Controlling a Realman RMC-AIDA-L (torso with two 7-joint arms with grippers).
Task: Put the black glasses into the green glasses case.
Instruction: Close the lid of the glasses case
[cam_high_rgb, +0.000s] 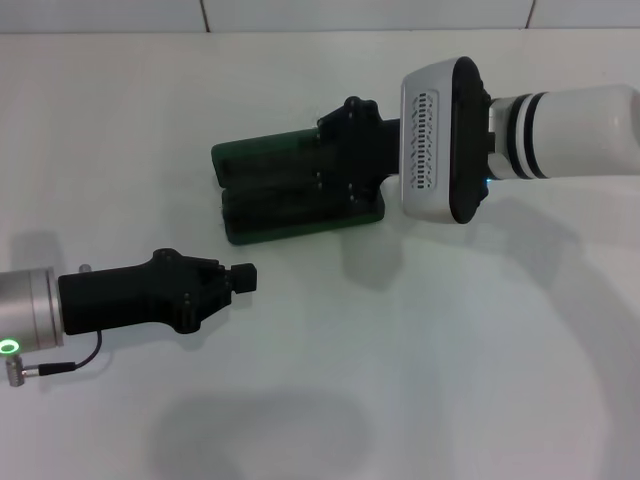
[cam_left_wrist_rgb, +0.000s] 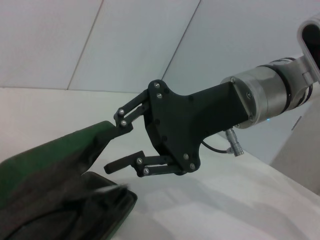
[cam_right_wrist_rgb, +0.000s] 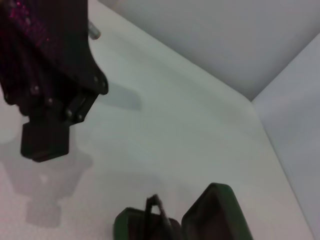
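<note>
Table: plain white table (cam_high_rgb: 420, 380), with a white wall right behind it.

Case: the dark green oblong hard-shell glasses case (cam_high_rgb: 270, 190) lies open toward the far middle of the table, both halves spread out so you look down into the darker lining. The left wrist view shows the raised lid (cam_left_wrist_rgb: 45, 160) and the lower tray edge (cam_left_wrist_rgb: 107, 222); the right wrist view shows the lid standing up (cam_right_wrist_rgb: 220, 215).

Glasses: the thin black-framed glasses (cam_right_wrist_rgb: 156, 215) sit inside the case. From the right wrist camera a slim black temple arm pokes up out of the lower half. In the head view the right arm covers most of them, so I can't say how neatly they lie in there.

Right end effector: the black right end effector (cam_left_wrist_rgb: 117, 145) is at the right end of the case, reaching in from the right. The left wrist view shows its fingers slightly apart, upper fingertip (cam_left_wrist_rgb: 123, 122) at the lid's edge and the lower one just above the tray. Nothing between them. Whether the upper tip actually touches the lid, can't tell.

Left end effector: the black left end effector (cam_high_rgb: 243, 278) hangs over bare table nearer the robot, well apart from the case, pointing right. Its fingers look pressed together with nothing in them; the right wrist view shows it too (cam_right_wrist_rgb: 45, 142).
</note>
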